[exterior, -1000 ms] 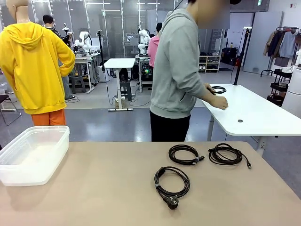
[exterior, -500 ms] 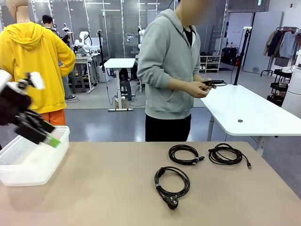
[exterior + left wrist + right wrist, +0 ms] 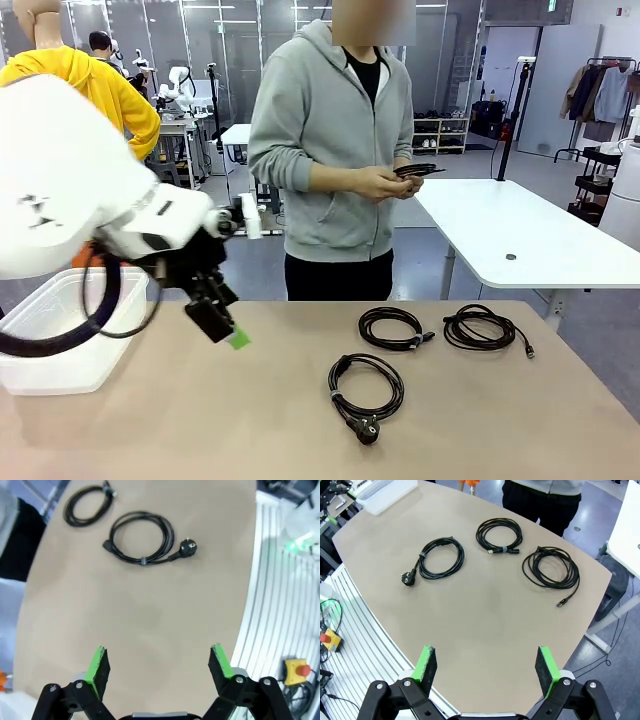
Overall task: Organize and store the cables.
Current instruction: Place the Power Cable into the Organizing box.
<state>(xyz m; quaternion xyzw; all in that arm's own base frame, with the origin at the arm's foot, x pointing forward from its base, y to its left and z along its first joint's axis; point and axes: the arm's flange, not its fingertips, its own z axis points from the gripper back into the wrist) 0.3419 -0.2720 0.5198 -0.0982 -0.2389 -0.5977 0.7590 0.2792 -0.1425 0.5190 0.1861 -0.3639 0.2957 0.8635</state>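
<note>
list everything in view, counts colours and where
power cable with plug: one, black, coiled, nearest the robot
middle cable: one, black, coiled, farther toward the person
right cable: one, black, coiled, beside it
held cable: one, black, held by the person
plastic bin: one, clear, far left
tan table: one, under the three coils and bin
white table: one, behind at right
person's hands: two, at waist height
left gripper: one, black with green pads, open above tan table
right gripper: one, same colours, open above tan table

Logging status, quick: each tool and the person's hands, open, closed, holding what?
Left tool: open, holding nothing.
Right tool: open, holding nothing.
Person's hands: holding a coiled black cable.
</note>
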